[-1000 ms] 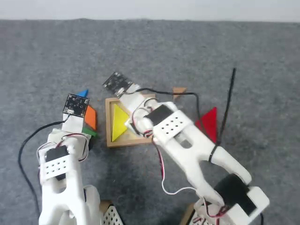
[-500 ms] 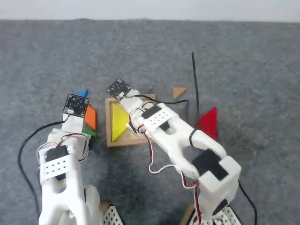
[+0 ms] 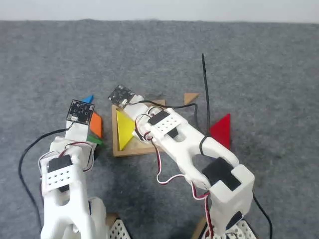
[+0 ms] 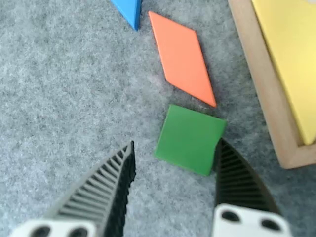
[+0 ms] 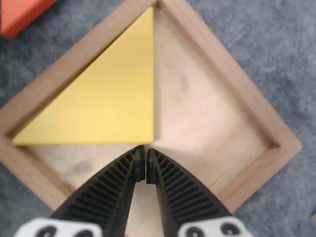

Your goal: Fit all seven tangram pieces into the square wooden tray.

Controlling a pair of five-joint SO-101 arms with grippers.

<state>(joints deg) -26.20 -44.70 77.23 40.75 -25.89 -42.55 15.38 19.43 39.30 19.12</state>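
Note:
The square wooden tray holds a large yellow triangle against one side. My right gripper hangs shut and empty above the tray's bare floor, its tips by the triangle's point. My left gripper is open, straddling the green square on the carpet. Beside the green square lie the orange parallelogram and a blue triangle. A red triangle and a small brown triangle lie right of the tray.
Grey carpet covers the table. A black cable from the right arm arcs up past the red triangle. Both arm bases stand at the near edge.
The right arm swung left and drew in over the tray, and its cable shifted left. The yellow triangle slid flush against the tray's left wall. The left arm kept still.

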